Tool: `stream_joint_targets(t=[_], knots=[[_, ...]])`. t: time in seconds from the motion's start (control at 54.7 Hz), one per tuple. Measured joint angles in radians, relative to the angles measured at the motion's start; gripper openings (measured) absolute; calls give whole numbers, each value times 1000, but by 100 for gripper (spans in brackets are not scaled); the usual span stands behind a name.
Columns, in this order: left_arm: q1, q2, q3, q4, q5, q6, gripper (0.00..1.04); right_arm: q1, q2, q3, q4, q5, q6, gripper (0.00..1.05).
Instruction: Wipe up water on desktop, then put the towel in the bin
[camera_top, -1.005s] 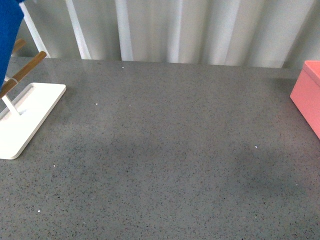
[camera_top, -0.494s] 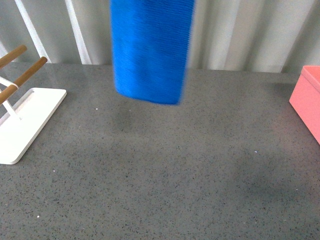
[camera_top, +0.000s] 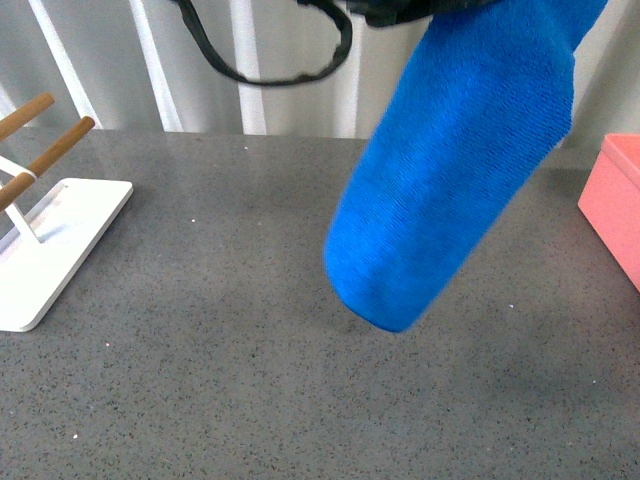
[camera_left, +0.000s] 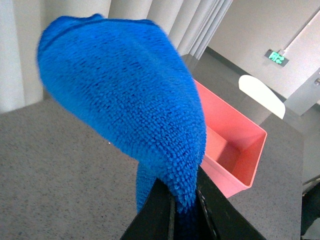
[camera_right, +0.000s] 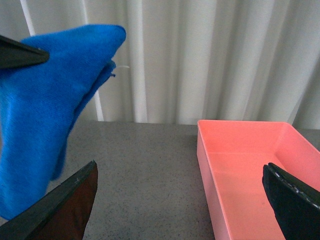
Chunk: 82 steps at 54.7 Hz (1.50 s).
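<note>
The blue towel (camera_top: 450, 170) hangs in the air over the right half of the desktop (camera_top: 220, 340), slanting down to the left with its lower end above the surface. My left gripper (camera_left: 181, 187) is shut on the towel (camera_left: 125, 95); in the front view only its dark underside (camera_top: 420, 8) shows at the top edge. The pink bin (camera_top: 615, 195) stands at the right edge, and its inside (camera_left: 235, 145) holds nothing that I can see. My right gripper (camera_right: 179, 172) is open over the bin's near wall (camera_right: 205, 175), with the towel (camera_right: 45, 120) off to one side. No water is visible.
A white rack base (camera_top: 50, 240) with wooden bars (camera_top: 50, 150) stands at the left edge. A black cable loop (camera_top: 270, 60) hangs at the top. White curtains (camera_top: 300, 100) close off the back of the desktop.
The towel has swung from the far left, past the middle, to the right side near the bin. It now hangs slanted rather than straight down.
</note>
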Motion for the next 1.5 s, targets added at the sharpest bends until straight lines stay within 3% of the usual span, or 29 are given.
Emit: stream_joint_targets(t=[0.402, 0.64, 0.676, 0.749, 0.768, 0.823, 0.859, 1.005, 1.225, 1.371, 1.499], knots=[[-48, 102, -70, 387, 76, -291, 4, 0, 0, 0, 0, 0, 0, 98], [-47, 116, -74, 428, 72, -365, 4, -4, 5, 2, -6, -9, -2, 98], [-47, 118, -74, 428, 70, -367, 4, -37, 36, 28, -75, -138, -29, 98], [-47, 124, -74, 430, 67, -370, 4, -133, 204, 125, -286, -488, -134, 98], [-48, 124, -74, 430, 66, -370, 4, -135, 214, 129, -295, -488, -134, 98], [-52, 124, -74, 428, 67, -370, 4, -143, 311, 159, -318, -658, -194, 98], [-54, 124, -74, 424, 63, -370, 4, -142, 363, 181, -288, -690, -232, 98], [-55, 124, -74, 416, 48, -377, 4, -119, 647, 288, -71, -657, -378, 98], [-68, 120, -74, 404, 32, -386, 4, -19, 977, 321, 142, -506, -504, 98], [-72, 100, -76, 405, 35, -390, 4, -25, 1048, 321, 347, -460, -399, 98], [-72, 88, -76, 407, 38, -399, 4, -61, 1041, 317, 467, -481, -254, 98]])
